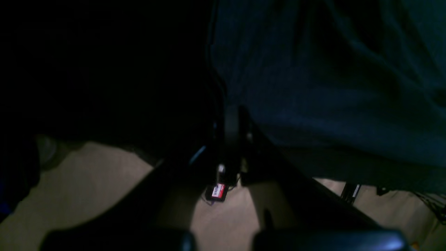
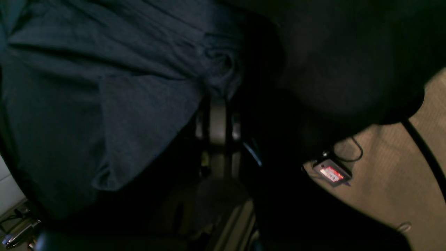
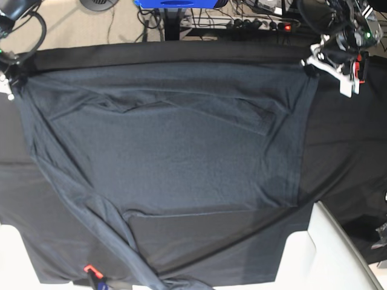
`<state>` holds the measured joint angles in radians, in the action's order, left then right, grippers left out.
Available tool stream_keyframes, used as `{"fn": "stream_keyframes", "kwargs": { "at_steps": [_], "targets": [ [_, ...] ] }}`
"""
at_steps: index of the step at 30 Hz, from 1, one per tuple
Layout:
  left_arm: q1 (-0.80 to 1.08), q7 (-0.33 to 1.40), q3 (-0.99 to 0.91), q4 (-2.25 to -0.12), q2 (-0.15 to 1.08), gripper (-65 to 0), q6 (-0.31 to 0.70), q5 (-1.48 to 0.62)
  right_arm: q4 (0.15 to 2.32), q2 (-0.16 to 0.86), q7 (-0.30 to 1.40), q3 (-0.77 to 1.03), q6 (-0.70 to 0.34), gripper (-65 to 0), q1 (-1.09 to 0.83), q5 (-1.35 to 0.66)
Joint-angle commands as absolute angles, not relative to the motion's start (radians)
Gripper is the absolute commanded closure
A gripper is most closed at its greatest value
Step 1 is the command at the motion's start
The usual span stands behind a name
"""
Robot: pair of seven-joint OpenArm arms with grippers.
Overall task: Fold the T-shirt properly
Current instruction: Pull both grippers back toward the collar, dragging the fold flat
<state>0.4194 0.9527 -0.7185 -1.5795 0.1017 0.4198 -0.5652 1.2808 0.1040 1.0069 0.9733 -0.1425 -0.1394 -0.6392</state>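
Note:
The dark slate-grey T-shirt [image 3: 175, 139] lies spread wide across the black-covered table, its far edge stretched between the two arms. My left gripper [image 3: 311, 63] is at the shirt's far right corner in the base view. In the left wrist view, the left gripper [image 1: 231, 116] is shut on the T-shirt [image 1: 331, 87]. My right gripper [image 3: 12, 78] is at the far left corner. The right wrist view shows the right gripper [image 2: 217, 101] shut on a bunched fold of the T-shirt [image 2: 104, 104]. A long sleeve [image 3: 115, 235] trails toward the front edge.
The black table cloth [image 3: 347, 157] shows to the right of the shirt and along the front. White blocks [image 3: 314, 254] sit at the front corners. Past the far edge are beige floor, cables, a power strip [image 3: 260, 24] and a small red-lit device [image 2: 331, 172].

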Motion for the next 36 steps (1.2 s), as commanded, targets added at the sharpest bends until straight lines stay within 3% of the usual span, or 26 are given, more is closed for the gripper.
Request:
{"fn": "stream_keyframes", "kwargs": {
  "at_steps": [1, 20, 36],
  "targets": [
    [0.429, 0.937, -0.725, -1.598, 0.114, 0.0, 0.423, -0.570, 1.300, 0.124, 0.995, 0.978, -0.148, 0.0, -0.142, -0.645],
    [0.450, 0.937, -0.727, -1.676, 0.114, 0.0, 0.426, -0.570, 1.395, 0.122, 0.995, 0.978, -0.145, 0.0, -0.166, -0.642],
    [0.460, 0.935, -0.727, -1.612, 0.108, 0.0, 0.426, -0.567, 1.392, 0.104, 0.992, 0.977, -0.143, 0.0, -0.189, -0.639]
  ]
}}
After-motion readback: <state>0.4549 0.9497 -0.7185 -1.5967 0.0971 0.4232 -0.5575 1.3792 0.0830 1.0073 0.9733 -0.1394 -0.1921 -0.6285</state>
